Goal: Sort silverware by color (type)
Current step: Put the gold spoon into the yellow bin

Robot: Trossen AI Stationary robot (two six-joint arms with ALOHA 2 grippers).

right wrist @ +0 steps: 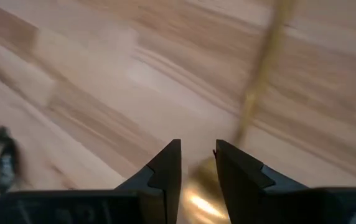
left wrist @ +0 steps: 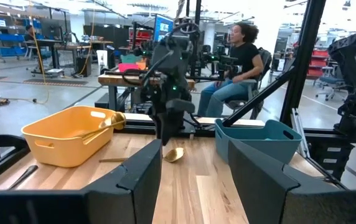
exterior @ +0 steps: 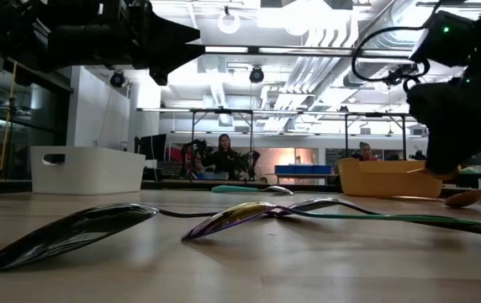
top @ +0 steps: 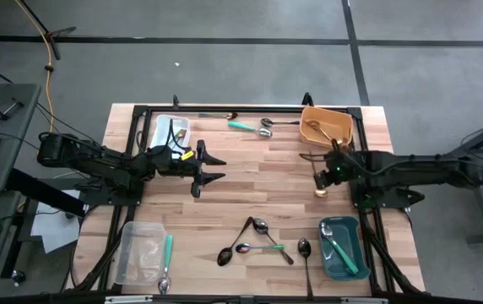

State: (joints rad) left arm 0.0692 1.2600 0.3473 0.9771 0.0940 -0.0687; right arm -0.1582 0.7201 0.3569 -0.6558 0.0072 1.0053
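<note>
Four rectangular plastic bins near the corners of the slatted wooden counter (top: 250, 198). In the orange bin (top: 326, 124), far right: gold spoons. In the teal bin (top: 343, 247), near right: silver utensils with teal-green handles. In the white bin (top: 170, 133), far left: something dark, too small to tell. In the clear bin (top: 143, 252), near left: nothing discernible, with a teal-handled spoon (top: 166, 262) lying along its side.

Loose on the counter: a cluster of black and iridescent rainbow spoons (top: 257, 239) at the near middle, and a few more utensils (top: 250, 124) along the far edge.

Right tool (top: 321, 179) low over the counter just before the orange bin, fingers narrowly parted astride a gold spoon (top: 320, 192); whether actually pinching it, cannot tell. Left tool (top: 210, 166) above mid-counter, released, fingers (left wrist: 262, 180) spread with nothing between.

Only from the low view: spoon bowls up close. Only from the right wrist view: the gold handle (right wrist: 262, 87) running away from the fingertips. Only from the left wrist and low views: people beyond the counter.
</note>
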